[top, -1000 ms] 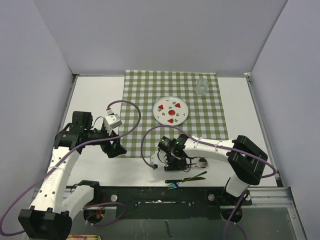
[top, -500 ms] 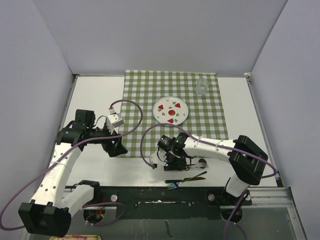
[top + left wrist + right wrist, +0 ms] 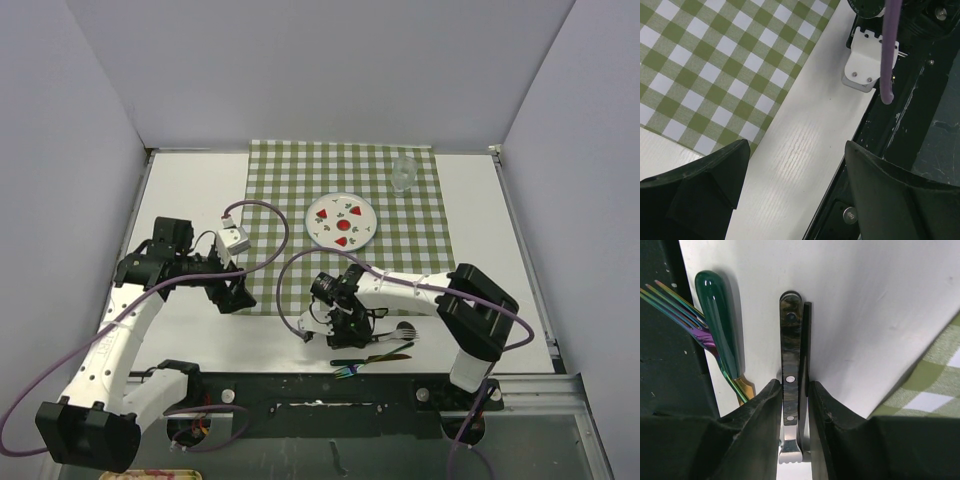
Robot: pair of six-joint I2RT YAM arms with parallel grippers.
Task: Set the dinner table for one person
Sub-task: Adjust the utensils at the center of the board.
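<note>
On the white dinner table [image 3: 190,190] lies a green-and-white checked cloth [image 3: 300,170] with a strawberry-patterned plate [image 3: 341,221] and a clear glass [image 3: 403,174]. My right gripper [image 3: 342,322] is low over the near strip of table, just off the cloth's front edge. In the right wrist view the right gripper [image 3: 792,385] is shut on a fork [image 3: 791,340] with a dark riveted handle; the tined head runs back under the fingers. My left gripper [image 3: 228,296] stands open and holds nothing, over the cloth's near left corner. In the left wrist view the left gripper [image 3: 796,150] frames bare table [image 3: 805,140].
A rainbow fork [image 3: 675,305] and a green-handled utensil [image 3: 717,315] lie beside the held fork at the table's front edge [image 3: 372,358]. A silvery utensil [image 3: 405,328] lies right of the right gripper. The dark metal rail [image 3: 330,395] runs along the near side.
The right arm's elbow has swung left and its gripper has shifted slightly toward the near edge, still shut on the fork. The left arm has barely moved and its gripper stays open.
</note>
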